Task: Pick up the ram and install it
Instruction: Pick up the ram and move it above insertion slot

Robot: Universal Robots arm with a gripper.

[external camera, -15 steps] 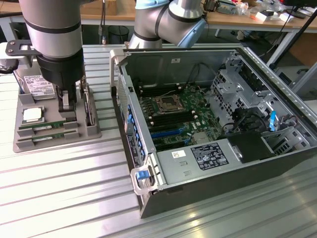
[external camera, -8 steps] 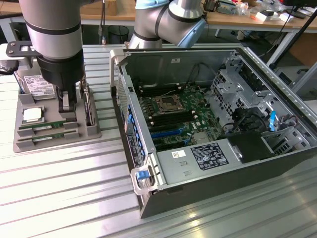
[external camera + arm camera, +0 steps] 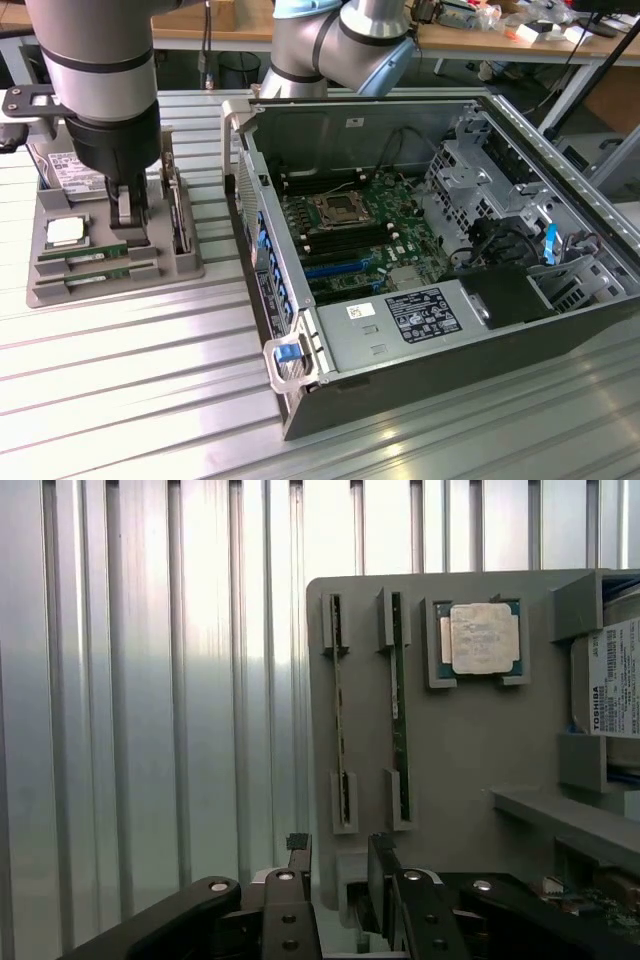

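1. The ram I am after is a long, thin green board. The wrist camera sees it edge-on as a dark green strip, and the exterior view shows its green face with small dark chips.
2. I count two alike. The outer ram stick (image 3: pixel 105 273) (image 3: pixel 338 715) sits in the slot along the tray's edge. The inner ram stick (image 3: pixel 85 251) (image 3: pixel 398 715) sits parallel in the next slot, just beside the CPU (image 3: pixel 64 232) (image 3: pixel 483 637).
3. Both stand on edge in the grey tray (image 3: pixel 185 265) (image 3: pixel 470 750), with each end in a small bracket.
4. The tray also carries one CPU, one hard drive (image 3: pixel 60 170) (image 3: pixel 615 680) with a white label at the edge opposite the ram, and one upright card (image 3: pixel 178 215) on the side nearest the computer case.
5. The tray rests on the ribbed metal table (image 3: pixel 120 380) (image 3: pixel 150 680), just beside one open computer case (image 3: pixel 450 370) with its motherboard (image 3: pixel 360 215) exposed.
6. The claw (image 3: pixel 125 215) (image 3: pixel 340 860) hangs over the tray between the hard drive and the card, apart from both ram sticks. Its fingers (image 3: pixel 298 858) are partly spread with a clear gap and pinch nothing. Grey tray shows through the gap.
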